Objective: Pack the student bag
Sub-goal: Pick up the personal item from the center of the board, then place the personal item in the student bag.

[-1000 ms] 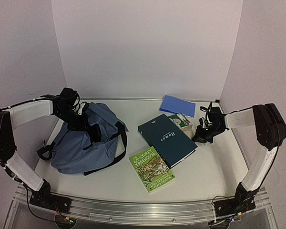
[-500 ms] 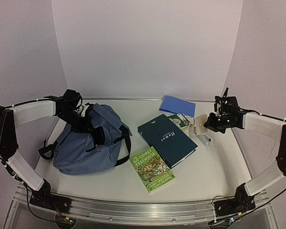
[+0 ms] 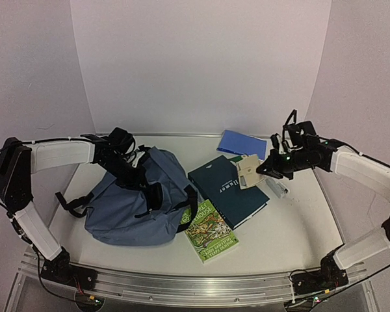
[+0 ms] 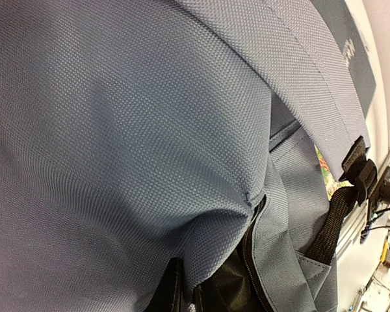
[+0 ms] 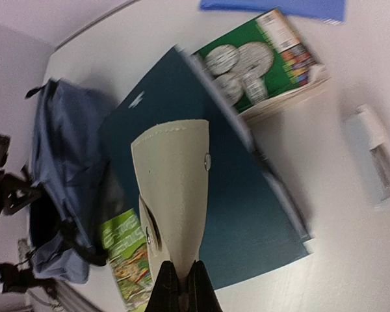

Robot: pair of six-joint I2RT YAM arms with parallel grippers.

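Peering through the left wrist view I get almost nothing but the slate-blue cloth of the student bag (image 4: pixel 130 143), and only the tips of my left tool (image 4: pixel 185 291) show at the bottom edge, pinched together on a fold of it; the overhead view shows that bag slumped on the left of the tabletop (image 3: pixel 286 227), a strap reaching the green book (image 3: pixel 210 233). My right tool (image 5: pixel 181 278) is clamped on a beige pouch (image 5: pixel 175 175) held over the dark teal book (image 5: pixel 247 208); the pale object (image 5: pixel 374 156) at right is blurred beyond telling.
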